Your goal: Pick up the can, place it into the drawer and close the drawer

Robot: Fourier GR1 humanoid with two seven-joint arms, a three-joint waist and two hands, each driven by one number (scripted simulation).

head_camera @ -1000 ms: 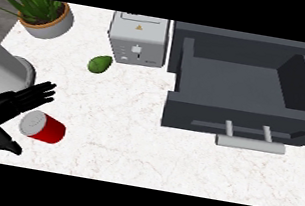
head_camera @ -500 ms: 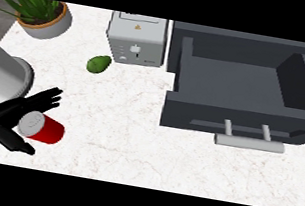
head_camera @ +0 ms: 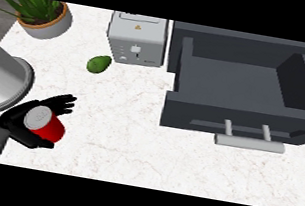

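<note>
On the white desk (head_camera: 127, 136), near its left front corner, the left hand (head_camera: 32, 123) is open around the upright can (head_camera: 45, 125), with the open drawer (head_camera: 244, 90) well to the right

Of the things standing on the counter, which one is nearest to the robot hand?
The red can: the left robot hand is open right at it, while the avocado, toaster and plant pot sit farther away.

Kitchen: marble counter (head_camera: 130, 121), toaster (head_camera: 138, 39), avocado (head_camera: 99, 64).
</note>
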